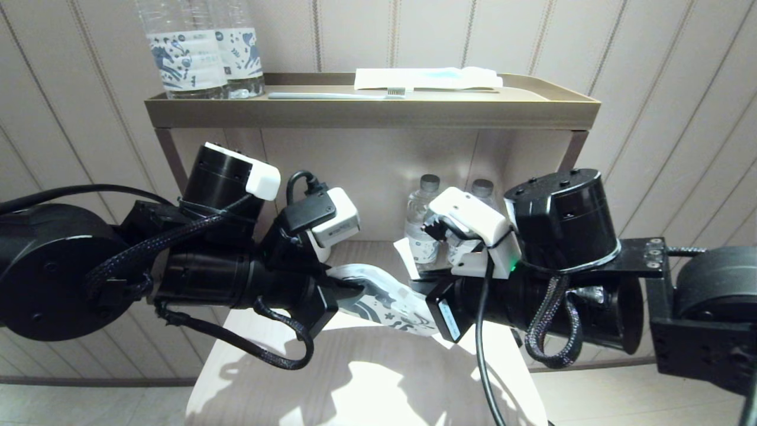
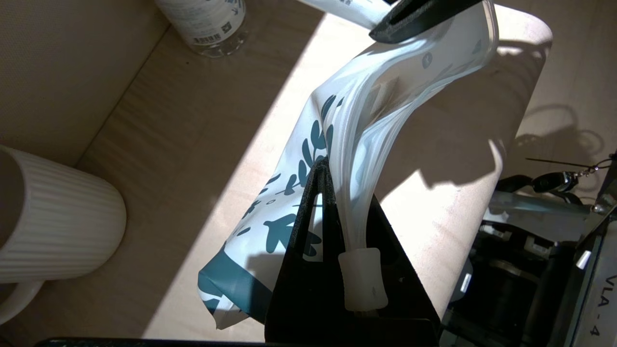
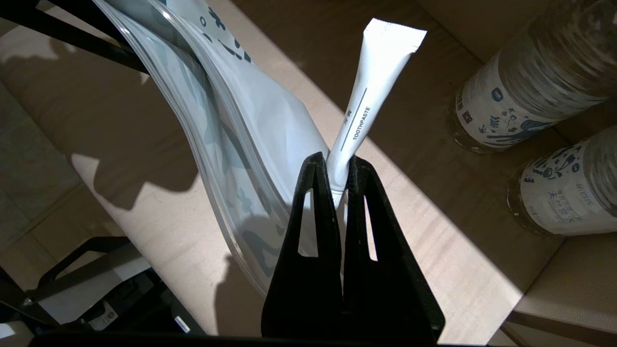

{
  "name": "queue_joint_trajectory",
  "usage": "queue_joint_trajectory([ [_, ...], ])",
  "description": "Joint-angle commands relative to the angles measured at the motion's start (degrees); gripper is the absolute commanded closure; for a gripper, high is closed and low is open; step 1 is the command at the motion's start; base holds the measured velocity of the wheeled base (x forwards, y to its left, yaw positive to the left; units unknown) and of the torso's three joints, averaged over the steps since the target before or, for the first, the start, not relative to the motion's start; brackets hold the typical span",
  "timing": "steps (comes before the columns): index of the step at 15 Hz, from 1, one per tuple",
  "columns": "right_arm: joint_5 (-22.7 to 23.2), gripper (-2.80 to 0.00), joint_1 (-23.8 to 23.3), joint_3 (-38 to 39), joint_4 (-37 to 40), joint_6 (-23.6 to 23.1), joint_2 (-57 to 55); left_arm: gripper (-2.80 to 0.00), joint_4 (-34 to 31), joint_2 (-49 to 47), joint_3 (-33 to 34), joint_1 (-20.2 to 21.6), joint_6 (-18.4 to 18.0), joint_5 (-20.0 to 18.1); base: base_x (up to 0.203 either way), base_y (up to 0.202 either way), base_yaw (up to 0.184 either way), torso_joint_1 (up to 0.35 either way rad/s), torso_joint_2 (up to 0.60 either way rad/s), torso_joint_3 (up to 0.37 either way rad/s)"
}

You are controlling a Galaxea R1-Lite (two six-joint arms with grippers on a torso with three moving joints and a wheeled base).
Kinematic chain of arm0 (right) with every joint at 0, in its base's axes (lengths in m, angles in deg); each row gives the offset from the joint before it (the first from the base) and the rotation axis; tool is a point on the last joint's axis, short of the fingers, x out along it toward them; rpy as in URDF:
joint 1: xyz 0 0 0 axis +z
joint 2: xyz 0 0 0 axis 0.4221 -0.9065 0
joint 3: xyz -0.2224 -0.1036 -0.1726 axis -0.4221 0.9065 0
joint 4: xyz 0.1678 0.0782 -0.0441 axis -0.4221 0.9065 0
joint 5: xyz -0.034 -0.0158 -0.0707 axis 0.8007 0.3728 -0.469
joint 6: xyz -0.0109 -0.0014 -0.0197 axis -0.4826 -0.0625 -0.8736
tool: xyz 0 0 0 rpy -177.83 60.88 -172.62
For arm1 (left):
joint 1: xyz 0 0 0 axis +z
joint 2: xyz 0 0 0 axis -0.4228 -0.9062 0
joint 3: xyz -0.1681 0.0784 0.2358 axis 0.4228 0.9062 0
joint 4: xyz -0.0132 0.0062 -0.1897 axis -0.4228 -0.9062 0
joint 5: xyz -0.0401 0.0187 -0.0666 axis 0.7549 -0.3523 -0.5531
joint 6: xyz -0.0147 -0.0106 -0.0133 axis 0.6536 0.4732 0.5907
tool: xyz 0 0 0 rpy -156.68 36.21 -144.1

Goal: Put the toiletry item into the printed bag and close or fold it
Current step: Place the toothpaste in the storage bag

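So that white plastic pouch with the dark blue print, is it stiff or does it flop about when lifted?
Probably floppy: the white plastic pouch with dark blue print sags in a curve from the left gripper, while the right gripper pinches only a white toothpaste tube. Likely light, since thin fingertips carry it. Its glossy film looks somewhat slippery.

head view above, 2 wrist views close, sharing printed bag (image 1: 384,299)

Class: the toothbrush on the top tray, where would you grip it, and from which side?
Grip the toothbrush mid-handle, from above: it lies flat and lengthwise on the tray, its handle bare, with bottles at one end and a packet behind the bristles.
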Motion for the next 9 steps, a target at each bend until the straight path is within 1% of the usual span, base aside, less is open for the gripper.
queue_joint_trajectory([
  [1,-0.1,0.00,0.2,0.1,-0.1,0.0,1.2,0.00,0.0,0.2,0.1,0.0,-0.1,-0.1,0.000,0.000,0.000,0.000,0.00,0.000],
  [5,0.0,0.00,0.3,0.5,0.3,-0.4,5.2,0.00,0.0,-0.1,0.0,0.0,-0.1,-0.1,0.000,0.000,0.000,0.000,0.00,0.000],
  [9,0.4,0.00,0.5,1.5,0.5,-2.1,8.6,0.00,0.0,-0.2,-0.4,0.0,-0.1,-0.5,0.000,0.000,0.000,0.000,0.00,0.000],
])
